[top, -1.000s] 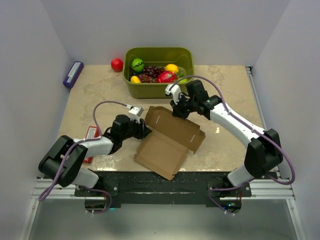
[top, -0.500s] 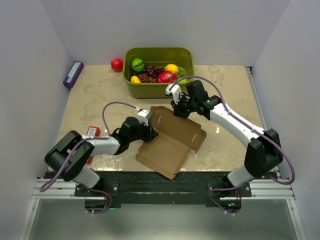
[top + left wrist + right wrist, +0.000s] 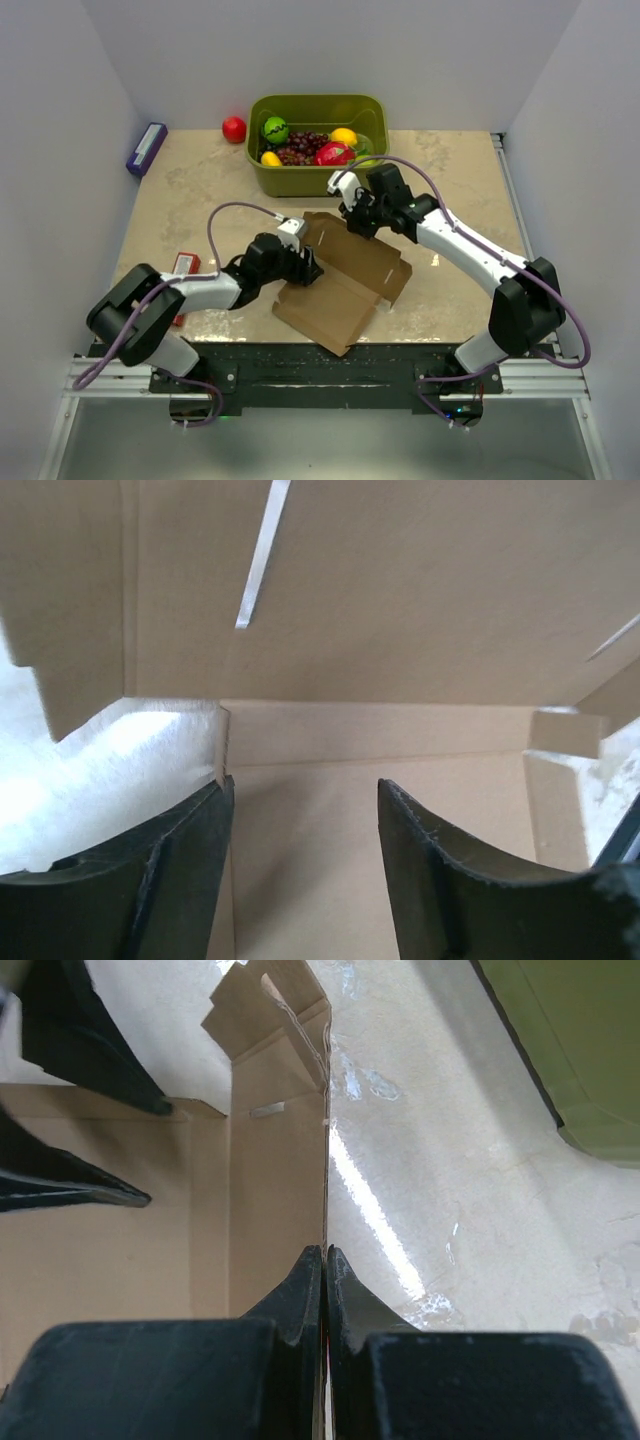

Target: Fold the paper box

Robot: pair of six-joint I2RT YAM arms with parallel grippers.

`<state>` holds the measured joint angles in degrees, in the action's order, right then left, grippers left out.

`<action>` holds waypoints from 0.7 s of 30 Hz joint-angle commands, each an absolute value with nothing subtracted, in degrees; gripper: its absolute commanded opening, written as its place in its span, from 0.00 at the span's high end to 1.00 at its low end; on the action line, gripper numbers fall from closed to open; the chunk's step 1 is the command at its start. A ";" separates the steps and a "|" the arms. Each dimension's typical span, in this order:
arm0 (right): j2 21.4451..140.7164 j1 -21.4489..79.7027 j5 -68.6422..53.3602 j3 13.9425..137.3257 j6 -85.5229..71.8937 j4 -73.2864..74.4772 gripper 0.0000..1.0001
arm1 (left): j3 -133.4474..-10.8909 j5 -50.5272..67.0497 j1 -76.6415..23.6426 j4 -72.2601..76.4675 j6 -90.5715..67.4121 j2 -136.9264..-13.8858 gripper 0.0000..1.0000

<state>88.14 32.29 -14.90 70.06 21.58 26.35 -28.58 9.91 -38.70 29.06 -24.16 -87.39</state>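
The paper box is a brown cardboard blank lying mid-table, its far panel tilted up. My right gripper is shut on that panel's far edge; in the right wrist view the thin edge runs straight into the pinched fingertips. My left gripper sits low at the box's left side, open. In the left wrist view its fingers straddle the flat base panel, with nothing between them and the raised panel just ahead.
An olive-green tub of fruit stands at the back, close behind the right gripper. A red ball lies left of it. A purple pack lies by the left wall, and a red pack sits under the left arm.
My left gripper has slid right onto the box's left side and its jaws have spread apart. The right gripper keeps its hold and has stayed in place.
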 commanded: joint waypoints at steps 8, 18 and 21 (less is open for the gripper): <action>87.54 35.07 -9.84 69.43 23.29 24.26 1.00 | -32.78 1.76 -38.15 23.56 -8.47 -69.53 0.33; 87.28 35.60 -10.46 69.35 23.55 23.99 1.00 | -39.29 9.13 -33.14 24.68 3.51 -73.73 0.29; 87.01 35.77 -10.46 69.35 23.64 23.91 1.00 | -40.51 12.39 -32.26 25.75 4.83 -75.49 0.30</action>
<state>88.14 35.31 -11.07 69.71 22.63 25.69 -37.45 7.27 -33.63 22.81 -0.05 -73.36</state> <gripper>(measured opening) 0.014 0.707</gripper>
